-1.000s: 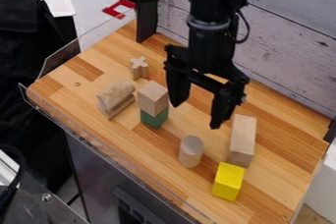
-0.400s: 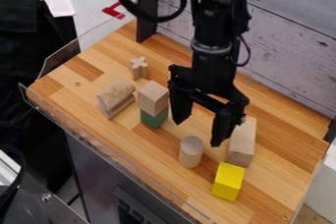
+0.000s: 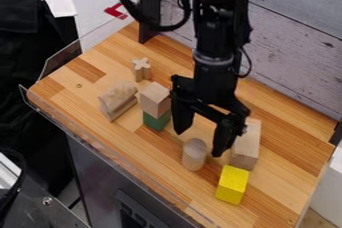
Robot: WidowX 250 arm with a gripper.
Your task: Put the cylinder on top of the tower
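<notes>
Cylinder (image 3: 194,155), plain wood, is standing upright on the tabletop (image 3: 280,187), nearer the camera than the tower (image 3: 155,100) and to its right. Likely light, stiff and smooth, it is inviting a level pinch across opposite sides at mid-height. The hand (image 3: 198,144), spread wide, is hanging downward to the tower's right, holding nothing.

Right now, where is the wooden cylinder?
In the camera view, the cylinder stands upright, below and slightly right of centre, between the two-block tower and the yellow cube.
</notes>
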